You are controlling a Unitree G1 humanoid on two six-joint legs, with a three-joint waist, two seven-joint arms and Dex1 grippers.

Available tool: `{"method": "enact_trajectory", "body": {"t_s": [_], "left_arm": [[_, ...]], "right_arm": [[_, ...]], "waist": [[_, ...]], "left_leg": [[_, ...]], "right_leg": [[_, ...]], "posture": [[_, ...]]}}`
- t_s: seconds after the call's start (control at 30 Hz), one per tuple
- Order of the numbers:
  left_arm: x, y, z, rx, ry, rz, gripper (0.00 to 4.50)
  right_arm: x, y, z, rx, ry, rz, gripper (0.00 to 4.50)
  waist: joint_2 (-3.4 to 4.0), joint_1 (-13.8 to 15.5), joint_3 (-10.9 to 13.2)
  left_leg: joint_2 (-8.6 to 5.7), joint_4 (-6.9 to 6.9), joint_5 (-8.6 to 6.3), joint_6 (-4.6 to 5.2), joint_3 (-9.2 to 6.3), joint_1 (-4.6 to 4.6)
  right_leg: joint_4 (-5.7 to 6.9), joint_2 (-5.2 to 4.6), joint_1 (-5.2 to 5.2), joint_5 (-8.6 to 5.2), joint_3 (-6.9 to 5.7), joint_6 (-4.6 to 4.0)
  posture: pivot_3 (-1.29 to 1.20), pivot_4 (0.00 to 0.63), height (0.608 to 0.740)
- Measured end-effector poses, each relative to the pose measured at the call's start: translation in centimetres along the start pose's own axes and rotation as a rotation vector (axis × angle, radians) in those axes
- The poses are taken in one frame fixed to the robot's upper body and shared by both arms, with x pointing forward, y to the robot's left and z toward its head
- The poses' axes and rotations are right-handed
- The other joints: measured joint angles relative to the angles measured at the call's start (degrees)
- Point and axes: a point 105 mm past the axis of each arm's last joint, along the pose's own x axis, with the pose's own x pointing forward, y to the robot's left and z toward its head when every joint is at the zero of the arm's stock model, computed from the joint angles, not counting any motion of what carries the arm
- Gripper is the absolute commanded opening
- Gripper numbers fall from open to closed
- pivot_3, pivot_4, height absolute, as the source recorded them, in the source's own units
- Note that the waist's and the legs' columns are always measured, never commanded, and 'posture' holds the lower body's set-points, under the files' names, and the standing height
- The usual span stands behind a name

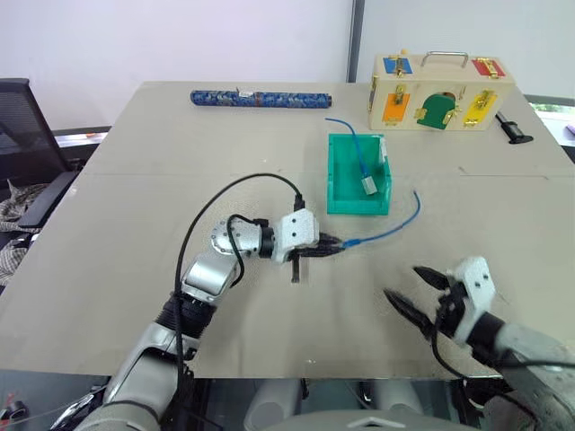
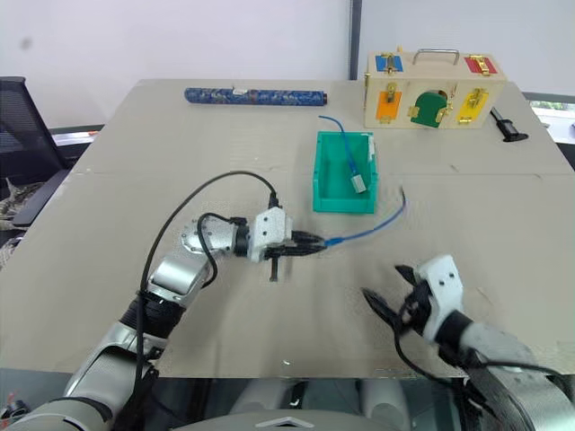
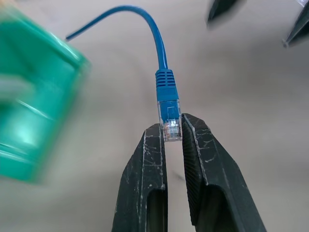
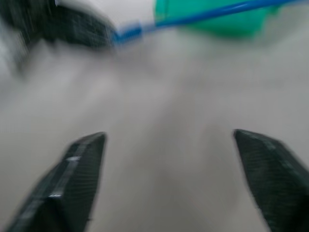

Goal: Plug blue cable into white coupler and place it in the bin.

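So the blue cable (image 1: 388, 231) is held up over the counter (image 1: 135, 224), just off the front right corner of the bin (image 1: 340, 180). Its far end curls up and away to the right, and the end with the clear plug points left. That plug (image 3: 171, 126) is pinched right between the two black fingers of the left gripper (image 1: 336, 244), which is clamped tight on it. You can see it really clearly from the left wrist view: the blue boot sticks out past the fingertips and the cable arcs away from there.

The bin is the teal tray sitting a bit further back on the counter. Inside it there's another blue cable (image 1: 350, 136) that drapes in over the back wall and ends in a greyish block (image 1: 369, 185) near the right wall. That block is the white coupler.

The right gripper (image 1: 419, 295) is down at the near right side of the counter, well apart from the cable. Its jaws are spread wide with nothing between them, just bare counter showing in the gap.

Further back there's a wooden box (image 1: 437, 92) with coloured latches and a metal handle at the far right. A small black tool (image 1: 513, 129) lies just beside it, and a long dark blue patterned tube (image 1: 260, 97) lies along the far edge. A black office chair (image 1: 22, 144) sits off the left side.
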Motion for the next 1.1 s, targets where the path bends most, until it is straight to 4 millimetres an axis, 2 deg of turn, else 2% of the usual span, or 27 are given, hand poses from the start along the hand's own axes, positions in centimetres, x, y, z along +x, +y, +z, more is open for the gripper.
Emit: {"method": "enact_trajectory", "body": {"t_s": [0.2,0.5,0.63,0.7,1.0,1.03,1.1], "left_arm": [[0.0,0.2,0.7,0.106,-0.050,0.082,0.00],[-0.3,1.2,1.5,0.220,-0.061,0.163,0.00],[-0.4,1.1,1.4,0.223,-0.052,0.168,0.00],[-0.4,1.0,1.4,0.226,-0.049,0.169,0.00],[-0.6,0.6,1.3,0.187,-0.052,0.159,0.00],[-0.7,0.5,1.3,0.137,-0.061,0.154,0.94],[-0.9,0.2,1.4,0.063,-0.075,0.143,1.63]], "right_arm": [[4.3,2.0,3.8,0.211,-0.121,0.129,2.71],[6.1,1.6,5.2,0.307,-0.120,0.145,2.71],[6.2,1.2,5.0,0.325,-0.107,0.130,0.79],[6.2,1.0,4.9,0.328,-0.103,0.123,0.06],[6.0,1.2,4.9,0.329,-0.089,0.143,0.06],[6.1,1.4,4.8,0.329,-0.084,0.148,0.00],[6.1,1.6,4.8,0.332,-0.082,0.158,0.00]], "waist": [[-0.01,0.0,0.0],[0.02,-0.3,0.0],[0.02,-0.8,0.0],[0.02,-1.1,0.0],[0.02,-1.6,0.0],[0.02,-1.7,0.0],[0.02,-1.7,0.0]], "left_leg": [[-0.06,-0.03,0.07,-0.12,-0.01,-0.10],[-0.09,-0.07,0.01,-0.02,-0.01,-0.05],[-0.09,-0.06,0.01,-0.01,0.00,-0.05],[-0.10,-0.06,0.01,-0.01,0.00,-0.04],[-0.08,-0.06,0.00,0.00,0.00,-0.03],[-0.07,-0.06,0.00,0.00,-0.01,-0.03],[-0.07,-0.06,0.00,0.00,-0.02,-0.04]], "right_leg": [[-0.04,0.00,-0.09,0.02,-0.01,-0.03],[0.03,0.04,-0.10,0.02,-0.01,-0.02],[0.07,0.04,-0.10,0.02,-0.01,-0.02],[0.08,0.04,-0.10,0.02,0.00,-0.02],[0.10,0.06,-0.10,0.02,0.01,-0.02],[0.11,0.06,-0.11,0.02,0.01,-0.02],[0.11,0.06,-0.11,0.02,0.01,-0.02]], "posture": [[0.00,0.150,0.740],[0.00,0.150,0.740],[0.00,0.150,0.740],[0.00,0.150,0.740],[0.00,0.150,0.740],[0.00,0.150,0.740],[0.00,0.150,0.740]]}}
